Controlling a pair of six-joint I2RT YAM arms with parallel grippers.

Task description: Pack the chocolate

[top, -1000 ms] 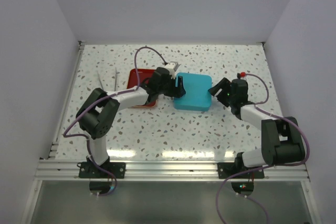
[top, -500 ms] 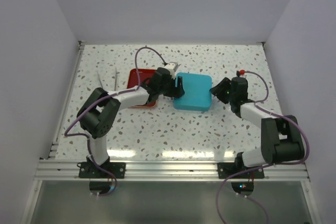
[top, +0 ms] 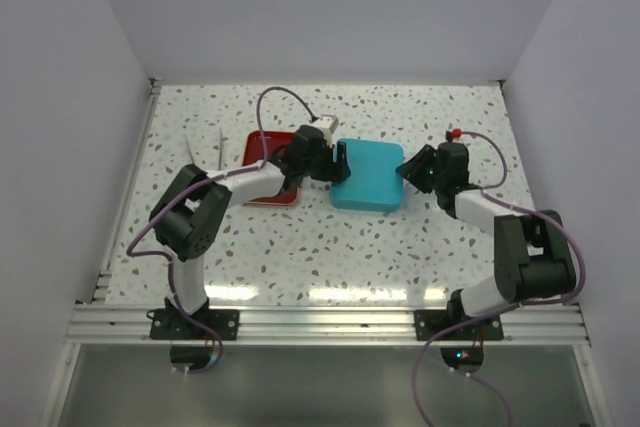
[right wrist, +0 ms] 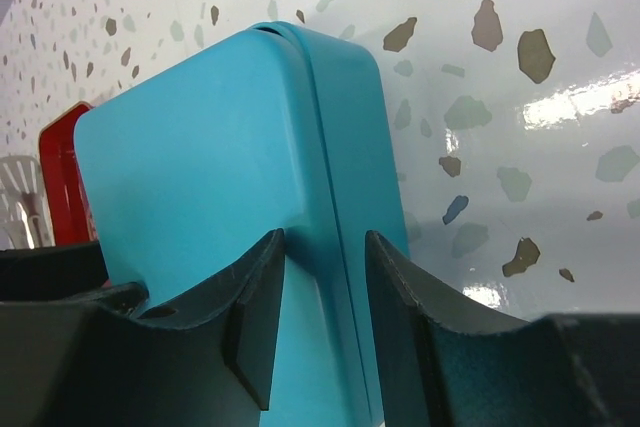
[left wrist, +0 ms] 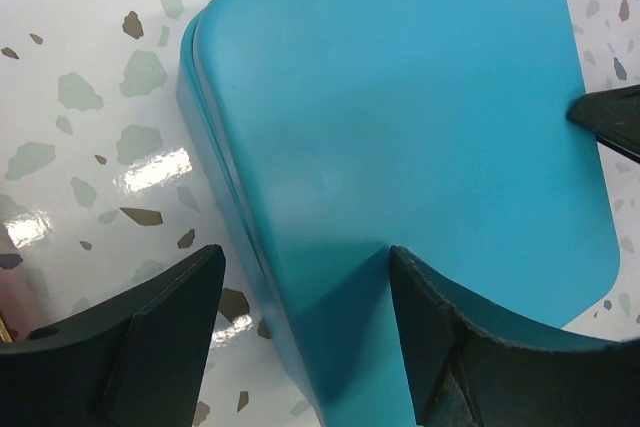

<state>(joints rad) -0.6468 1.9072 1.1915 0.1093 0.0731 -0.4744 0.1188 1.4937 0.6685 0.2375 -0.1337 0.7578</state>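
The teal tin (top: 370, 175) sits on the desk (top: 300, 247) with its lid on, and everything else is placed from it. No chocolate shows in any view. None lies on the desk around the tin, and whether the pieces are under the lid cannot be told. The red tray (top: 258, 152) lies just beside the tin's left side, partly under the left arm.

The left gripper (top: 340, 165) is at the tin's left edge. Its wrist view shows the jaws wide apart and straddling that edge, one finger over bare desk left of the tin and the other above the lid's top. They hold nothing.

The right gripper (top: 412, 169) is at the opposite, right edge. Its jaws stand about half-way in, one finger on the lid's top side and the other against the tin's side wall, with the rounded rim and the lid seam in the gap. Whether they actually clamp the rim cannot be told.

The tin therefore lies directly between the two grippers, with each arm at its own side. It is nearly square, so no long axis guides the grasp. What probably matters is the seam along the right wall, which lies in line with the gap of the right jaws. Any work on the lid likely starts there, with the left jaws placed to steady the far side.
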